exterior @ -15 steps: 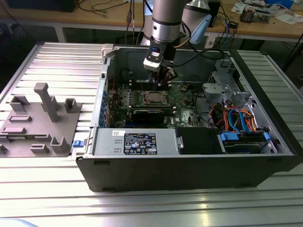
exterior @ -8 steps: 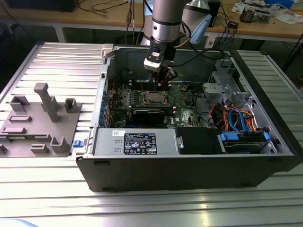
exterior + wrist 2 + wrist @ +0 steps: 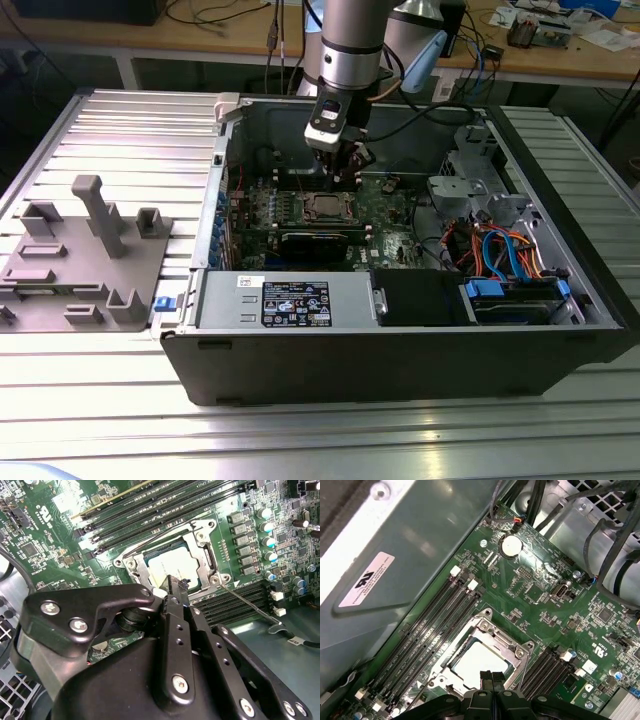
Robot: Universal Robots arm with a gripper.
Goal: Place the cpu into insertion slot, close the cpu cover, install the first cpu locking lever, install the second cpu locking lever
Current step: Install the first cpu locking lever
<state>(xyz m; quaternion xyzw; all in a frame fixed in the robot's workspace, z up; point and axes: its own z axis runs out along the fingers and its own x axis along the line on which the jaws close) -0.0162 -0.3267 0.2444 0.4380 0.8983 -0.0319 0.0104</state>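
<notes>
The cpu (image 3: 171, 569) lies flat in the insertion slot (image 3: 322, 207) on the green motherboard, its pale metal top showing through the window of the cpu cover (image 3: 206, 560). The cover lies down over the chip in both wrist views, cpu (image 3: 477, 661) and cpu cover (image 3: 492, 631). A thin locking lever (image 3: 250, 608) runs out from one corner of the socket over the memory slots and ends in a hook. My gripper (image 3: 177, 583) hangs just above the socket's edge, shut with nothing between its black fingers (image 3: 487, 679). In the exterior view the gripper (image 3: 338, 178) stands right behind the socket.
Long black memory slots (image 3: 432, 630) flank the socket on both sides. The open computer case (image 3: 400, 350) holds a power supply (image 3: 285, 300), a drive bay and coloured cables (image 3: 495, 250) on the exterior view's right. A grey fixture (image 3: 85, 255) sits on the table at the left.
</notes>
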